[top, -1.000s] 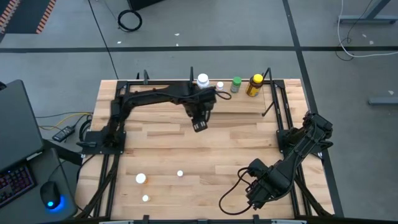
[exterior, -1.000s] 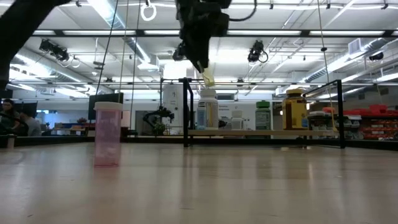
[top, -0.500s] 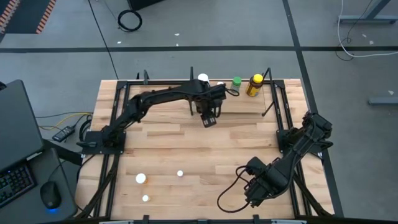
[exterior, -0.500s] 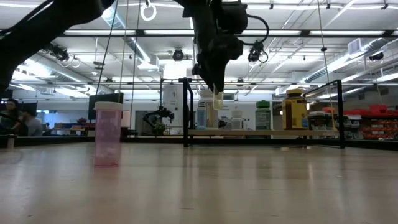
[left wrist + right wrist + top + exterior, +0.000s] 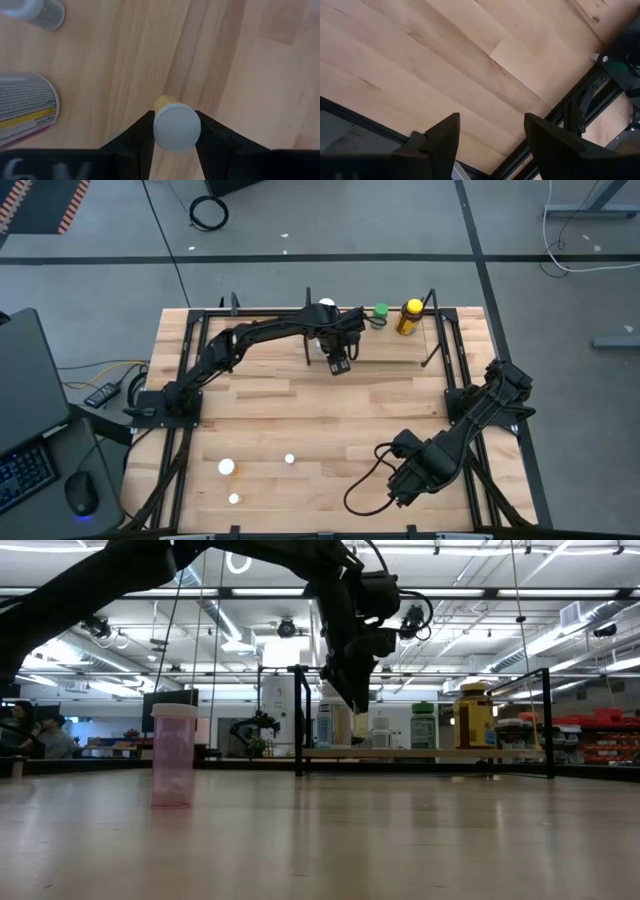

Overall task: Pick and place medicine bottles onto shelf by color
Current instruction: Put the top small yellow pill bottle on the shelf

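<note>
Over the shelf [image 5: 385, 348] at the far side of the table, your left gripper [image 5: 176, 131] holds a small white-capped bottle [image 5: 176, 126] tight between its fingers, standing up, cap toward the wrist. The big white labelled bottle [image 5: 25, 107] stands just beside it, so you must bring it straight down. Your right gripper [image 5: 490, 135] waits wide apart and empty at the near right edge, well away.

Now farther toward the shelf [image 5: 380, 345] than a second ago, left gripper [image 5: 339, 366] with small white-capped bottle [image 5: 176, 126] clamped between its fingers [image 5: 136, 137]. Lower too, just beside the large white labelled bottle [image 5: 25, 107]. Shifted slightly along the desk [image 5: 300, 420] near its front edge: right gripper [image 5: 398, 492].
</note>
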Controlling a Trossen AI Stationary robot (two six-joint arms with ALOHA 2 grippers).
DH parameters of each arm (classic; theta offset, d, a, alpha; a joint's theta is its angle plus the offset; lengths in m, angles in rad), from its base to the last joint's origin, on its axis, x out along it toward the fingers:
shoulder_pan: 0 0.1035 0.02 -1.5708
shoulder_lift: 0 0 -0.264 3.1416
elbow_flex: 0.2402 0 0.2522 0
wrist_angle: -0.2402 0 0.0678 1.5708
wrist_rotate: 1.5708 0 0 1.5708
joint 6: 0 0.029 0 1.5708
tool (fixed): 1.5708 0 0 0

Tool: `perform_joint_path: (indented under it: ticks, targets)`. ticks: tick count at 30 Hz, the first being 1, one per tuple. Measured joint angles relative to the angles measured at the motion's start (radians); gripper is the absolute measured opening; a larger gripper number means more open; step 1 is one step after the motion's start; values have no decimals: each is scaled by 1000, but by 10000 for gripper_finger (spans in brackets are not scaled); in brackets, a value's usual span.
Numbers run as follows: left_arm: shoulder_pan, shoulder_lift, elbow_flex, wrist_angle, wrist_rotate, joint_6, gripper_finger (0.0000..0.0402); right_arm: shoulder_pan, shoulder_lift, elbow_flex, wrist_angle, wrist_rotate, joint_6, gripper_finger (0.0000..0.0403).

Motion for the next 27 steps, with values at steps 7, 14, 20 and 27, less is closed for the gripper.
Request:
perform_joint_path:
  ticks: [7,14,20,27]
  targets:
    - [18,1,0,42,-14,19,141,0,0,0,2,-13,0,229]
    - [45,1,0,52,-14,29,127,0,0,0,3,-31,-6,229]
    - [64,1,0,61,-15,53,140,0,0,0,2,-32,-6,229]
    - [68,1,0,56,-14,81,139,0,0,0,2,-33,-6,229]
